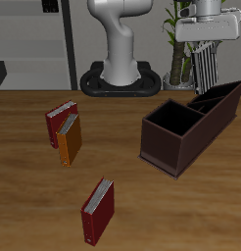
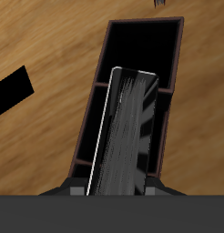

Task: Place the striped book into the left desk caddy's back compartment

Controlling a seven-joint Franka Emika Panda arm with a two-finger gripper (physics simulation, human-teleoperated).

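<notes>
The striped book (image 1: pixel 205 67) hangs upright with my gripper (image 1: pixel 207 43) shut on its top edge. It is held just above the far end of the left desk caddy (image 1: pixel 162 147), a long dark brown box. The book's lower edge is over the narrow back compartment (image 1: pixel 223 98), slightly above the rim. In the wrist view the striped book (image 2: pixel 128 136) runs down from my gripper (image 2: pixel 123 187) over the caddy's dark interior (image 2: pixel 141 45). The book covers most of the partitions beneath it.
A red book (image 1: pixel 60 118) and an orange book (image 1: pixel 71 139) lie together across the table from the caddy. Another red book (image 1: pixel 98 209) lies near the front edge. The robot base (image 1: pixel 122 76) and a plant (image 1: pixel 177 44) stand at the back.
</notes>
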